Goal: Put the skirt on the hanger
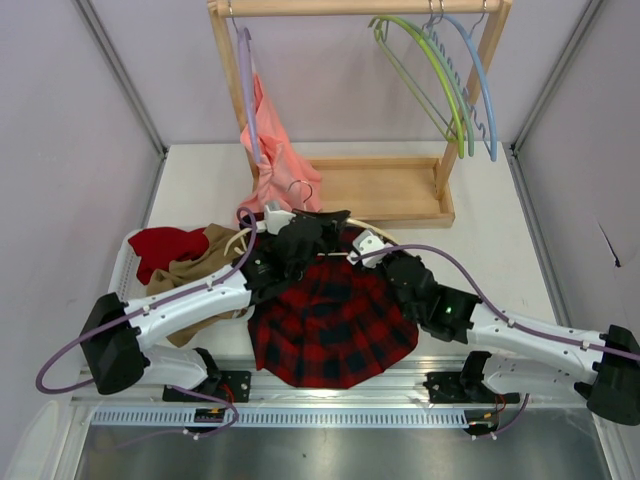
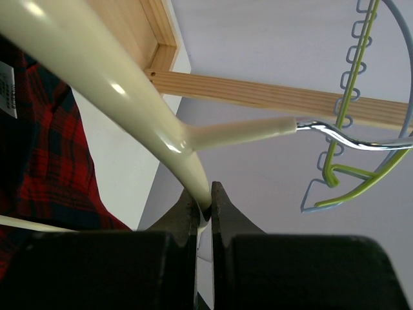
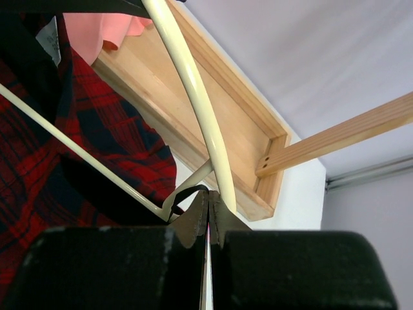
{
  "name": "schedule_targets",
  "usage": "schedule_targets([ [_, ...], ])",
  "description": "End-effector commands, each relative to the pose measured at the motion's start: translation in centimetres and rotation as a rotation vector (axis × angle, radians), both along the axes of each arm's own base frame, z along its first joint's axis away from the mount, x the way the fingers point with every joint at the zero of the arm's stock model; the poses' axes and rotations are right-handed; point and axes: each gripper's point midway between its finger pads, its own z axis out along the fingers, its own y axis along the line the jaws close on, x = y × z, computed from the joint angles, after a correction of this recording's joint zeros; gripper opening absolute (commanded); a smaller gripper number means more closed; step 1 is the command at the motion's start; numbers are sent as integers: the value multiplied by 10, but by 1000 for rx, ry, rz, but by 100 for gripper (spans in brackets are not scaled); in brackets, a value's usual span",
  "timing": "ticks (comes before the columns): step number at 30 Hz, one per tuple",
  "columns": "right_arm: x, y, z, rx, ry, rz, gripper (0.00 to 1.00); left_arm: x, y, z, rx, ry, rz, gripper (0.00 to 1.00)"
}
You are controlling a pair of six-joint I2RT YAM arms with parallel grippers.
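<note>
My left fingers (image 2: 184,223), closest to the lens, stand a sliver apart, pinching the cream hanger (image 2: 122,90) just below its metal hook (image 2: 352,139). My right fingers (image 3: 190,223) press fully together. A thin black strap (image 3: 187,192) loops at their tips; I cannot tell whether it is pinched. The red and black plaid skirt (image 1: 335,325) lies spread on the table (image 1: 500,255) between my arms.

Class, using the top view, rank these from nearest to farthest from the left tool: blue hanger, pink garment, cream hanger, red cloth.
1. Cream hanger: gripped in the left tool.
2. Pink garment: just behind it, hanging on the rack.
3. Red cloth: off to the left.
4. Blue hanger: far right of the rail.
</note>
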Motion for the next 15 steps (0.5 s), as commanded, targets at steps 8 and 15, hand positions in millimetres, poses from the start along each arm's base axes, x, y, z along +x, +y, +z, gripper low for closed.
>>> schedule_targets([
  [8,0,4,18,25,-49,21,0,-6,4,22,-59,-42,-46,0],
  [15,-7,-10,21,31,-29,-11,0,3,19,17,-45,-36,11,0],
])
